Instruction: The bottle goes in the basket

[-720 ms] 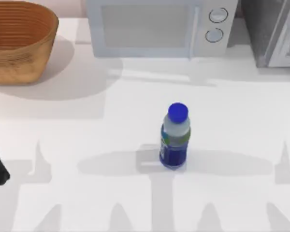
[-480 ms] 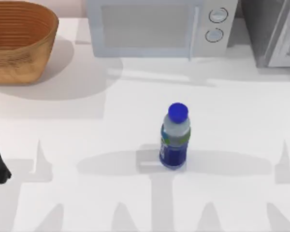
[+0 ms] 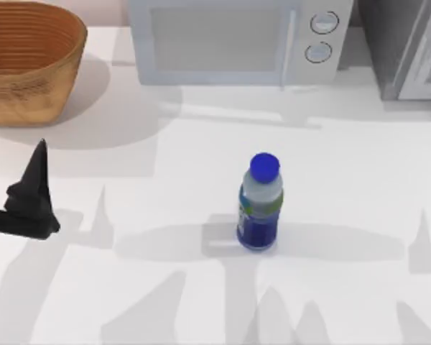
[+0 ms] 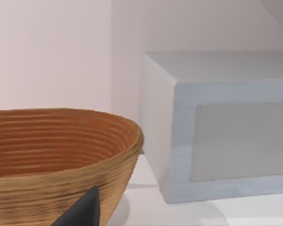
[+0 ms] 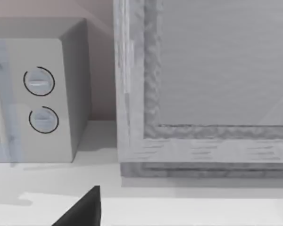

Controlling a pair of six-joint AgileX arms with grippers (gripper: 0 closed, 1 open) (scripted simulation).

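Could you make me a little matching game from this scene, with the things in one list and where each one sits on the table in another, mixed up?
Things:
1. bottle
2. basket
3. microwave
4. left pincer

Places:
A. back left corner of the table
B. along the back, near the middle
C. standing upright near the middle of the table
D. at the left edge, in front of the basket

Pairs: 1-C, 2-A, 3-B, 4-D

Top cam overhead; wrist cams low, both w/ microwave.
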